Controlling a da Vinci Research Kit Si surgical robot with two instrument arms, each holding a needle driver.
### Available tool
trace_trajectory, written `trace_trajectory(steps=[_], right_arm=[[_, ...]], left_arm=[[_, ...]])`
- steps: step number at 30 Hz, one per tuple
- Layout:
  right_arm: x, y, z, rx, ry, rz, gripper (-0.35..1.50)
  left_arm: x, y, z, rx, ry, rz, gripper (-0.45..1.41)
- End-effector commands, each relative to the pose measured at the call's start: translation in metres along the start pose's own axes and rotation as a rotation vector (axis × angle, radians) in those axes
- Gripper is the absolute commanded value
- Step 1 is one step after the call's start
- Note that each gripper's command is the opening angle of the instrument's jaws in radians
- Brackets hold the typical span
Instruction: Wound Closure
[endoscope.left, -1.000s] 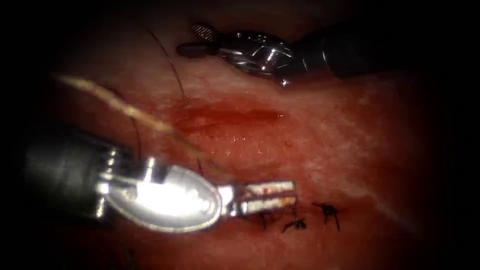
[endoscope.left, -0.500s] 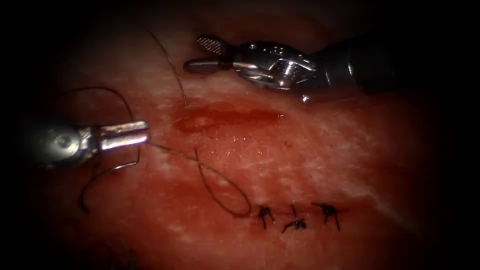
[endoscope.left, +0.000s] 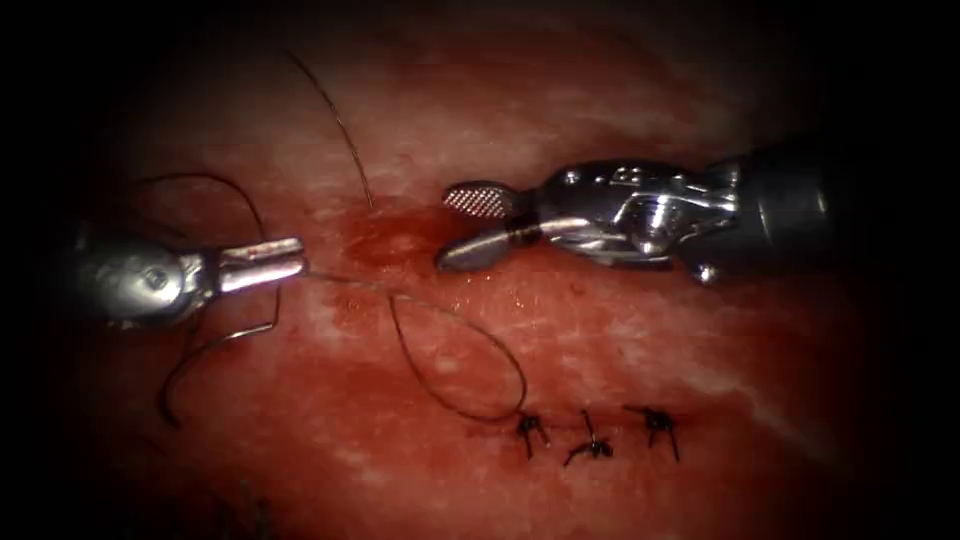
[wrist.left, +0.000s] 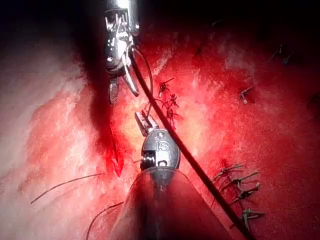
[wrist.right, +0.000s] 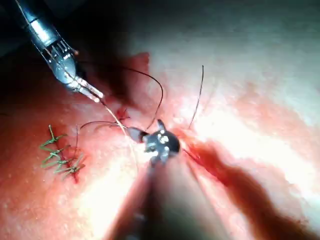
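Currently: thread pull-through, judged against the endoscope view a second ago, when the left tool (endoscope.left: 298, 257) sat at the stitch row; it now lies well to the left. Its jaws are clenched on the thread (endoscope.left: 455, 320). From the jaws the thread runs right, then swings down in a slack loop near the left end of the three knotted stitches (endoscope.left: 590, 440) and curves back up-left to enter the tissue just below the red fluid.

Right tool (endoscope.left: 447, 228): has come nearer from the far side. Jaws spread, grasping nothing, tips over the red fluid (endoscope.left: 390, 240) and just beyond the thread, not touching it.

Needle: cannot place it with certainty. A dark curved strand (endoscope.left: 215, 345) hangs below the left tool; needle or thread, cannot tell. Nothing is seen piercing the tissue except the thread.

Judgement: the loop is not yet snug. The next move calls for slack taken up gently, and the right tool gripping thread without snagging the loop.
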Motion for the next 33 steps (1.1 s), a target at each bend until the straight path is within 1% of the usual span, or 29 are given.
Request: trace_trajectory(steps=[1, 6, 9, 13, 16, 17, 18, 19, 20, 24, 26, 27, 28, 29, 30, 31, 33], right_arm=[[-0.0002, -0.0006, 0.0014, 0.017, -0.005, -0.002, 1.03], [0.0004, -0.0009, 0.0033, 0.029, -0.013, -0.006, 1.0], [0.0006, -0.0007, 0.0049, 0.029, -0.051, -0.017, 1.0], [0.001, -0.0005, 0.006, 0.014, -0.069, -0.045, 1.0], [0.0007, -0.0006, 0.0066, 0.006, -0.091, -0.071, 0.98], [0.0004, -0.0006, 0.0069, 0.011, -0.112, -0.075, 0.76], [0.0004, -0.0006, 0.0069, 0.023, -0.122, -0.077, 0.49], [0.0004, -0.0005, 0.0069, 0.036, -0.126, -0.093, -0.13], [0.0004, -0.0004, 0.0068, 0.046, -0.129, -0.108, -0.35], [0.0009, -0.0003, 0.0067, 0.021, -0.114, -0.109, -0.35], [0.0014, 0.0, 0.0063, 0.002, -0.094, -0.104, -0.35], [0.0017, 0.0002, 0.006, -0.013, -0.089, -0.101, -0.35], [0.0021, 0.0005, 0.0056, -0.03, -0.08, -0.096, -0.35], [0.0023, 0.0007, 0.0053, -0.043, -0.076, -0.093, -0.35], [0.0025, 0.001, 0.005, -0.057, -0.072, -0.089, -0.35], [0.0027, 0.0013, 0.0048, -0.073, -0.067, -0.085, -0.35], [0.0028, 0.0018, 0.0045, -0.087, -0.063, -0.08, -0.35]], left_arm=[[-0.0007, 0.0007, 0.0004, -0.002, -0.001, -0.001, -0.45], [-0.0006, 0.0008, 0.0007, -0.005, 0.001, -0.001, -0.45], [0.0, 0.0012, 0.0011, -0.012, 0.005, -0.004, -0.45], [0.0005, 0.0015, 0.0014, -0.017, 0.007, -0.007, -0.45], [0.0005, 0.0014, 0.0013, -0.018, 0.008, -0.007, -0.45], [0.0005, 0.0014, 0.0012, -0.019, 0.008, -0.007, -0.45], [0.0005, 0.0014, 0.0012, -0.019, 0.008, -0.007, -0.45], [0.0005, 0.0014, 0.0012, -0.019, 0.008, -0.007, -0.45], [0.0005, 0.0014, 0.0012, -0.018, 0.008, -0.007, -0.45], [0.0005, 0.0014, 0.0012, -0.019, 0.008, -0.007, -0.45], [0.0005, 0.0014, 0.0012, -0.02, 0.008, -0.036, -0.45], [0.0005, 0.0013, 0.0013, -0.021, 0.007, -0.108, -0.22], [0.0005, 0.0012, 0.0013, -0.023, 0.006, -0.18, 0.19], [0.0005, 0.0011, 0.0013, -0.019, 0.003, -0.246, 0.44], [0.0005, 0.001, 0.0014, 0.017, -0.016, -0.293, 0.79], [0.0005, 0.001, 0.0014, 0.053, -0.04, -0.304, 0.99], [0.0006, 0.0011, 0.0013, 0.142, -0.108, -0.311, 1.11]])
